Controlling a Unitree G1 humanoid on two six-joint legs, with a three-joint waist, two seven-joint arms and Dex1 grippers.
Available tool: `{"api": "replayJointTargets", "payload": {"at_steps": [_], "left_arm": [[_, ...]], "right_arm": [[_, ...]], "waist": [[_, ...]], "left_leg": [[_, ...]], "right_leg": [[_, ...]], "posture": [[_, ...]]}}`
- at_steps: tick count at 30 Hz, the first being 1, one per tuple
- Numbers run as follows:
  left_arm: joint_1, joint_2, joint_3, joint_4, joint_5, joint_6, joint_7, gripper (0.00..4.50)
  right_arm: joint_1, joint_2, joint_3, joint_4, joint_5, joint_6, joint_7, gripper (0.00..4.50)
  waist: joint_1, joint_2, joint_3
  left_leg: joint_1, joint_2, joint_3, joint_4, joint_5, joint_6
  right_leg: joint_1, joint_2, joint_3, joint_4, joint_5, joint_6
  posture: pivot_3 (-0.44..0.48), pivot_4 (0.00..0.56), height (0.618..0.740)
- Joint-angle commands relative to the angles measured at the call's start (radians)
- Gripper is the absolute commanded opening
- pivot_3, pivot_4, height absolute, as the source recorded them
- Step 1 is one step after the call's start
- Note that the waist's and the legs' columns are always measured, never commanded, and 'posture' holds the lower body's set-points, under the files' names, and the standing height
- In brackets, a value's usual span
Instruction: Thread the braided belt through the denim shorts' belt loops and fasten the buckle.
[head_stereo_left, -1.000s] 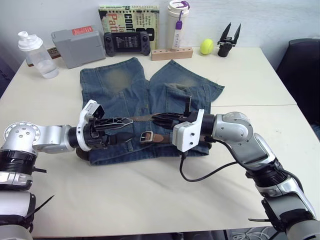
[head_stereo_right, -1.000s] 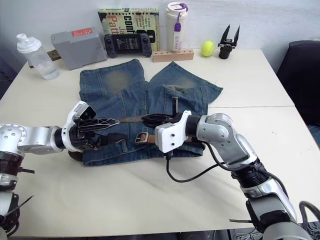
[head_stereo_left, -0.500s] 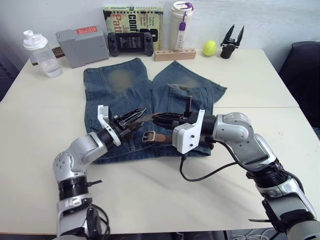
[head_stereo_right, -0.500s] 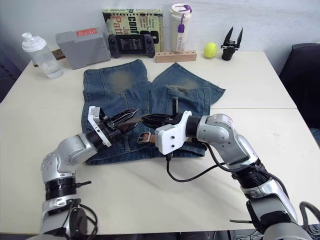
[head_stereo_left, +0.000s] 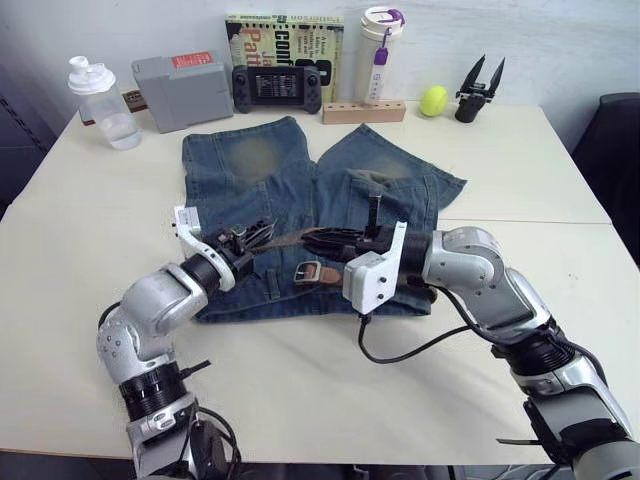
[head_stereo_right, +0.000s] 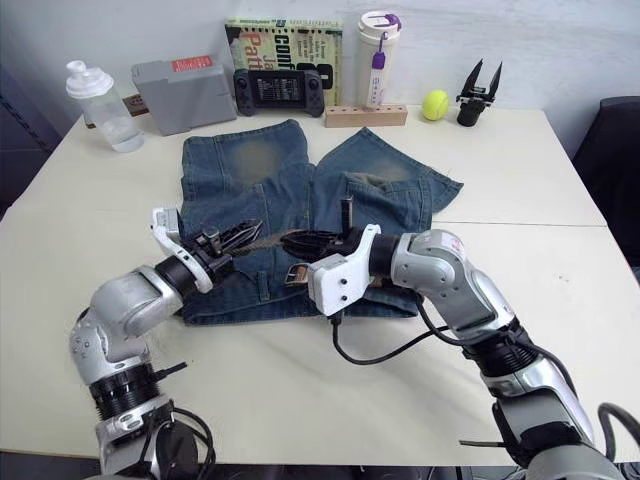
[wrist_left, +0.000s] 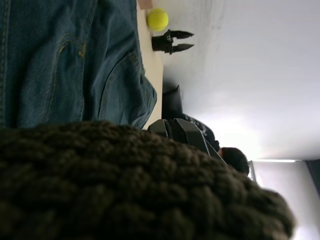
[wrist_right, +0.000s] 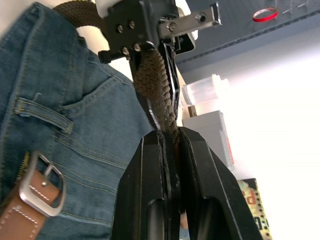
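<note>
Left gripper (head_stereo_left: 262, 231) nearer; braided belt (head_stereo_left: 288, 238) crosswise (taut).

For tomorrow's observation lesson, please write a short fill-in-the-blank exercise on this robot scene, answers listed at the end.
1. The right gripper is shut on the braided ____.
2. The denim shorts lie on a ____.
3. The silver buckle rests on the ____.
4. The ball beside the wooden block is ____.

Answers: belt; table; shorts; yellow

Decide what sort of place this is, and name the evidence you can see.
Probably an office or lab room used for robot trials: a plain white table holds unrelated props, such as a game console, a tennis ball and a spare gripper.
</note>
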Motion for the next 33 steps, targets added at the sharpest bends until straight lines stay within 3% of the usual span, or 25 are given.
{"api": "replayJointTargets", "payload": {"at_steps": [1,7,9,11,15,18,23,33], "left_arm": [[0.042,0.092,-0.012,-0.067,-0.014,0.011,-0.075,0.97],[0.103,0.203,0.026,-0.064,-0.014,0.018,-0.198,3.60],[0.128,0.164,0.052,-0.103,-0.014,-0.019,-0.211,4.46],[0.155,0.126,0.048,-0.152,-0.014,-0.054,-0.220,4.46],[0.175,-0.171,-0.123,-0.442,-0.014,-0.397,0.111,4.46],[0.178,-0.271,-0.224,-0.560,-0.014,-0.572,0.312,4.46],[0.167,-0.260,-0.274,-0.624,-0.014,-0.734,0.458,4.46],[0.155,-0.236,-0.286,-0.639,-0.014,-0.810,0.529,4.46]], "right_arm": [[-0.014,-0.004,-0.026,0.019,-0.013,-0.011,-0.020,0.00],[-0.035,0.005,-0.018,0.075,-0.031,-0.054,-0.033,0.00],[-0.046,0.007,-0.015,0.102,-0.043,-0.084,-0.045,0.00],[-0.053,0.009,-0.012,0.121,-0.052,-0.106,-0.053,0.00],[-0.062,0.028,0.002,0.142,-0.090,-0.171,-0.090,0.00],[-0.066,0.039,-0.001,0.149,-0.135,-0.222,-0.135,0.00],[-0.067,0.043,-0.007,0.179,-0.195,-0.280,-0.209,0.00],[-0.069,0.038,-0.014,0.229,-0.262,-0.328,-0.307,0.00]], "waist": [[-0.001,0.000,0.000],[-0.001,0.000,0.000],[-0.001,0.000,0.000],[-0.001,0.000,0.000],[0.006,0.000,0.000],[0.004,0.000,0.000],[-0.002,0.000,0.000],[0.005,0.000,0.000]], "left_leg": [[0.000,0.000,0.000,0.000,0.000,0.000],[0.001,0.000,0.000,-0.001,0.000,-0.001],[0.001,0.000,0.000,-0.001,0.000,-0.001],[0.001,0.000,0.000,-0.001,0.000,-0.001],[0.001,0.000,-0.004,0.001,-0.001,-0.001],[0.000,-0.001,-0.006,0.002,-0.001,0.000],[0.003,0.000,-0.004,0.000,-0.001,0.000],[0.002,-0.001,-0.006,0.001,-0.001,0.000]], "right_leg": [[0.000,0.000,0.000,0.000,0.000,0.000],[0.000,0.001,0.000,0.000,0.000,0.000],[0.000,0.000,0.000,-0.001,0.000,0.000],[0.001,0.000,0.000,-0.002,0.000,0.000],[0.005,0.000,-0.002,-0.006,0.000,0.000],[0.008,0.000,-0.004,-0.012,0.002,0.004],[0.008,0.001,-0.004,-0.011,0.002,0.003],[0.009,0.001,-0.005,-0.013,0.002,0.002]], "posture": [[0.000,0.150,0.697],[0.000,0.150,0.697],[0.000,0.150,0.697],[0.000,0.150,0.697],[0.000,0.150,0.697],[0.000,0.150,0.697],[0.000,0.150,0.697],[0.000,0.150,0.697]]}}
